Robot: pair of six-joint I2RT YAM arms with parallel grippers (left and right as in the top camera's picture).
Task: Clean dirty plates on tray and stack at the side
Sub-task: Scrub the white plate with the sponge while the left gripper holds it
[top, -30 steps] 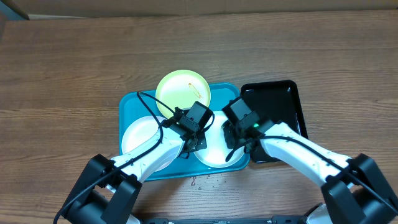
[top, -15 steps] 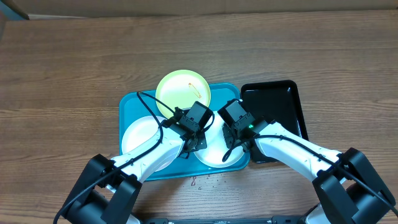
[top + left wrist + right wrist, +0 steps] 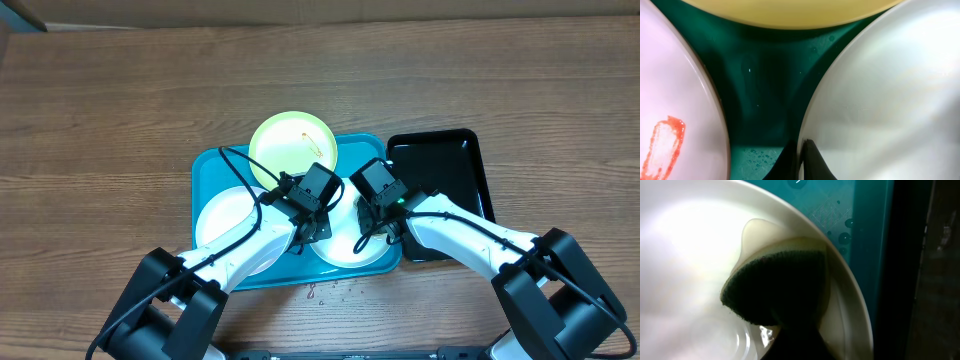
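Nearest me, the right gripper (image 3: 792, 340) is clamped on a sponge (image 3: 777, 287) pressed on the front white plate (image 3: 345, 250) near its rim; the left gripper (image 3: 807, 162), jaws closed, seems to pinch that rim. A hard scrub could skid it into the tray (image 3: 205, 165) wall, just beside the black tray (image 3: 450, 160). To the left, the smeared white plate (image 3: 670, 90) and, behind, the yellow-green plate (image 3: 290, 145) crowd close; the table (image 3: 100, 120) leftward offers stacking room

Three plates in all, two white plates (image 3: 220, 220) (image 3: 345, 252) at seven and five o'clock of one turquoise tray (image 3: 203, 168), one yellow-green plate (image 3: 292, 148) at twelve, one black tray (image 3: 455, 165) at three, one dark sponge (image 3: 775, 287), two orange smears (image 3: 662, 147), two robot arms (image 3: 245, 246) (image 3: 470, 238).
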